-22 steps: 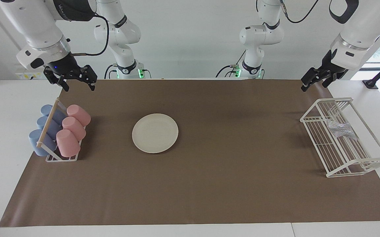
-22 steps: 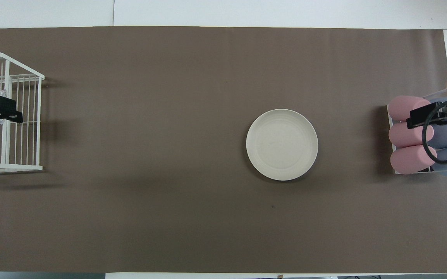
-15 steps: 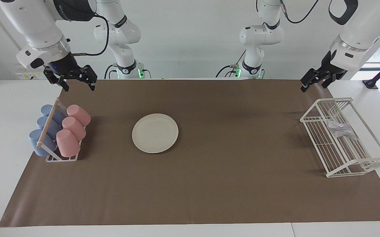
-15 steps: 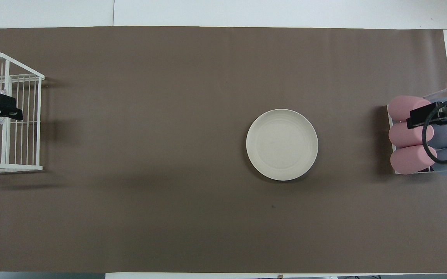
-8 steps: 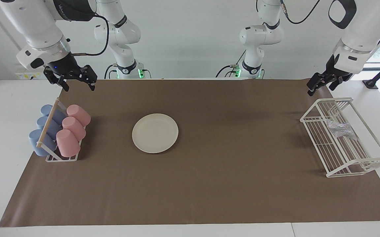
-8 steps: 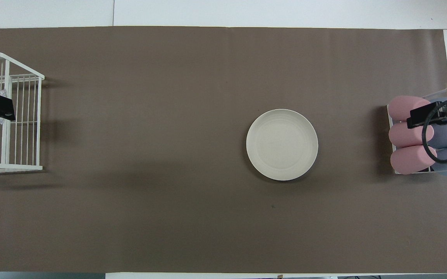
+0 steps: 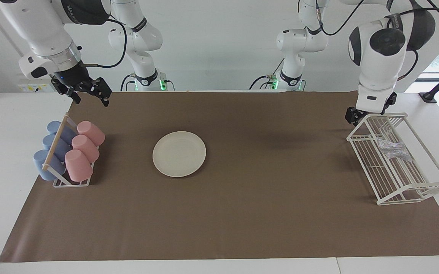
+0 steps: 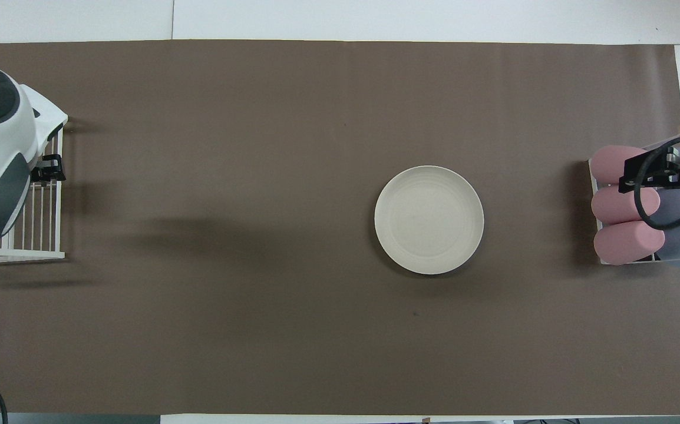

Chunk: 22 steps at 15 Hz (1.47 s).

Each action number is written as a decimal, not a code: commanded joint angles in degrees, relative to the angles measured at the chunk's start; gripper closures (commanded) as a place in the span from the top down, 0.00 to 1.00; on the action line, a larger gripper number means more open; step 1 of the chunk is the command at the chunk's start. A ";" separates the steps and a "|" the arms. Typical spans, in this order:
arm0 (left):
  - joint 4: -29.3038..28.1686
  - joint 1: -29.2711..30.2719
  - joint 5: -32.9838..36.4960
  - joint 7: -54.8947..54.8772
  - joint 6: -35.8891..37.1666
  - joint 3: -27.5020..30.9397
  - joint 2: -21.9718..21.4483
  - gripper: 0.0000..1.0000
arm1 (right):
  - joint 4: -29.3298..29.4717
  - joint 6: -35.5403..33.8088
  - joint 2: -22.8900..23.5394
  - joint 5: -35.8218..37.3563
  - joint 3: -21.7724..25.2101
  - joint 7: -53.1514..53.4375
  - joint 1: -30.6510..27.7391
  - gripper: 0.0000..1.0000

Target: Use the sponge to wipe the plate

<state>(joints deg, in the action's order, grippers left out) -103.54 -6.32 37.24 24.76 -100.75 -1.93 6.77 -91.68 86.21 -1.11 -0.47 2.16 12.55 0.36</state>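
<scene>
Facing view: lying in the white wire rack (image 7: 398,160) at the left arm's end of the counter, the sponge (image 7: 393,149) looks light and floppy; pinch its crumpled middle. The left hand (image 7: 356,114) hangs over the rack's nearer edge; its fingers are open. The right hand (image 7: 86,90) waits, fingers apart.

Overhead view: the plate (image 8: 429,219), stiff and smooth, may slide when wiped.

Pink cups (image 7: 82,150) and blue cups (image 7: 51,149) lie racked at one end of the brown mat (image 7: 265,213), white wire rack (image 7: 396,179) at the other.
</scene>
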 commanded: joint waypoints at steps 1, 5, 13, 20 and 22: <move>0.09 0.16 7.21 0.99 -3.91 0.61 3.76 1.00 | -1.57 -0.43 -1.53 -0.15 -0.31 8.42 -0.28 1.00; 0.53 1.13 12.32 3.18 -6.55 0.69 7.55 1.00 | -2.45 -1.57 -2.32 -0.33 -0.40 20.13 0.77 1.00; 1.23 2.10 14.00 3.01 -7.53 0.87 8.08 0.85 | -4.03 -4.30 -3.38 -5.34 -0.49 46.48 0.95 1.00; 1.67 2.10 13.91 3.01 -7.62 0.87 8.17 0.00 | -5.96 -1.85 -4.17 -5.34 -0.57 51.43 2.01 1.00; 1.67 2.10 14.00 3.01 -7.62 0.96 8.17 0.00 | -8.15 0.61 -5.22 -5.34 -0.84 51.43 2.53 1.00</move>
<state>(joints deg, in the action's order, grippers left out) -102.47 -4.61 50.13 27.31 -107.88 -0.92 14.57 -95.78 83.80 -3.55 -5.32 1.73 62.90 2.63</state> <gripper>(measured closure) 0.903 0.000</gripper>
